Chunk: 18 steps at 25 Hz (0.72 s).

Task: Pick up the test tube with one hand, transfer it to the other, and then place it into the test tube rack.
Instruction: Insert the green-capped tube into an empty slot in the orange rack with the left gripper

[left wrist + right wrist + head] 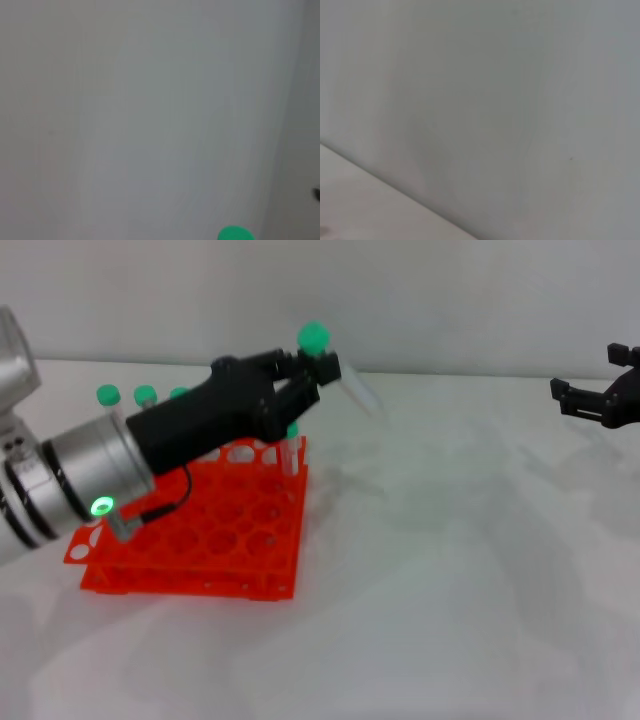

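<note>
Test tube rack [205, 530] on table [450, 590], left side. Left gripper [318, 368] above rack's far right corner, holding test tube [345, 375]. Other tubes [140, 395] in rack's back row. Right gripper [600, 395] far right.

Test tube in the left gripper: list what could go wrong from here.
The test tube is held tilted by the left gripper, beside the test tube rack; lowered at that angle, its tip may miss a hole.

The other green-capped tubes stand behind the arm; a swing could knock them.

The right gripper is far off.
</note>
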Each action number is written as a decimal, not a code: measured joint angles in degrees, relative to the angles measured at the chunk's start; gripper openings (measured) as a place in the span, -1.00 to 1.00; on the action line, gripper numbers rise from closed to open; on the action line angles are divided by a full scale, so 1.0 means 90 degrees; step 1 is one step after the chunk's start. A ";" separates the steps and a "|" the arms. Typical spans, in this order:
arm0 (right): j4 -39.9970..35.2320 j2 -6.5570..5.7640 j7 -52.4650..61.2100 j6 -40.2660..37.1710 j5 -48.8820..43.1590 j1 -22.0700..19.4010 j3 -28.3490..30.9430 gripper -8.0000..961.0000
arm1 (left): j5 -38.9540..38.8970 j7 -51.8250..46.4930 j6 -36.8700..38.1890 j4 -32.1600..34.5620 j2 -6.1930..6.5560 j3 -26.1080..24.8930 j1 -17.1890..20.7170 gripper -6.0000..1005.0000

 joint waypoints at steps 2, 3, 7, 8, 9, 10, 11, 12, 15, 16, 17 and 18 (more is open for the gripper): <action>-0.0025 0.0000 0.0001 -0.0006 0.0000 0.0015 0.0039 0.81 | -0.0011 -0.0051 0.0224 0.0043 0.0001 0.0045 0.0171 -0.50; -0.0028 0.0000 0.0006 -0.0007 0.0001 0.0025 0.0054 0.81 | -0.0040 -0.0059 0.0294 0.0087 0.0001 0.0051 0.0304 -0.50; -0.0038 0.0000 0.0062 -0.0002 0.0001 0.0054 0.0062 0.81 | -0.0248 -0.0034 0.0347 0.0253 -0.0016 0.0058 0.0852 -0.49; -0.0039 0.0000 0.0063 0.0005 0.0001 0.0058 0.0048 0.81 | -0.0281 -0.0028 0.0371 0.0294 -0.0016 0.0061 0.0956 -0.49; -0.0037 0.0000 0.0068 0.0011 0.0001 0.0061 0.0039 0.81 | -0.0316 -0.0019 0.0402 0.0367 -0.0018 0.0064 0.1106 -0.48; -0.0026 0.0000 0.0084 0.0015 0.0001 0.0062 0.0032 0.81 | -0.0326 -0.0015 0.0416 0.0408 -0.0020 0.0065 0.1181 -0.48; -0.0011 0.0000 0.0116 0.0022 0.0001 0.0062 0.0019 0.81 | -0.0333 -0.0012 0.0426 0.0506 -0.0024 0.0078 0.1306 -0.48; -0.0001 0.0000 0.0162 0.0033 0.0001 0.0062 -0.0009 0.81 | -0.0340 -0.0011 0.0424 0.0590 -0.0030 0.0097 0.1419 -0.48; 0.0006 0.0003 0.0236 0.0056 0.0001 0.0047 -0.0118 0.81 | -0.0424 0.0016 0.0345 0.0737 -0.0034 0.0195 0.1720 -0.47; 0.0007 0.0005 0.0252 0.0058 0.0001 0.0036 -0.0158 0.81 | -0.0452 0.0051 0.0290 0.0760 -0.0035 0.0218 0.1822 -0.47; 0.0007 0.0008 0.0269 0.0059 0.0001 0.0027 -0.0199 0.81 | -0.0468 0.0089 0.0231 0.0771 -0.0035 0.0227 0.1904 -0.46; 0.0002 0.0008 0.0307 0.0060 0.0002 0.0017 -0.0233 0.81 | -0.0476 0.0115 0.0179 0.0778 -0.0034 0.0226 0.1958 -0.46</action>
